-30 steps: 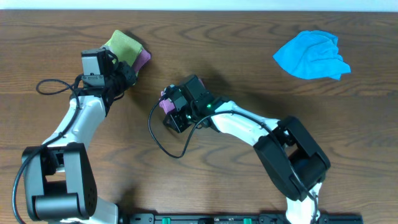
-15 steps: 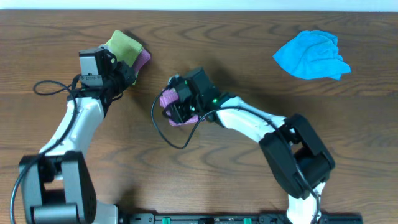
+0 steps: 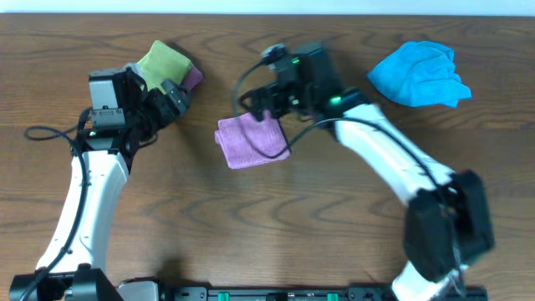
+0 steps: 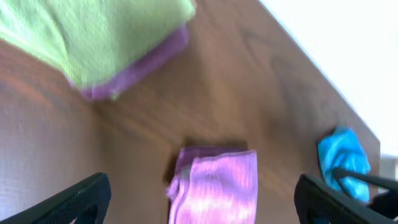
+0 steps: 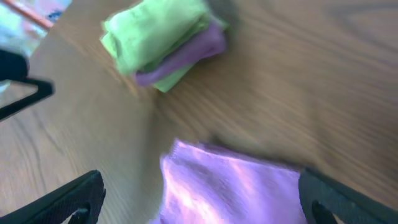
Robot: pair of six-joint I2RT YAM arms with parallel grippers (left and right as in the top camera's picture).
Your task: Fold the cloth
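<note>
Hovered just beside the folded purple square cloth with the right gripper released, empty; held the left gripper, likewise spread empty, near the stacked green-and-purple cloths.

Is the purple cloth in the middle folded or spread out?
Folded: the purple cloth lies as a compact rectangle, with a doubled edge showing in the left wrist view.

Matt purple cloth, wood-grain table
</note>
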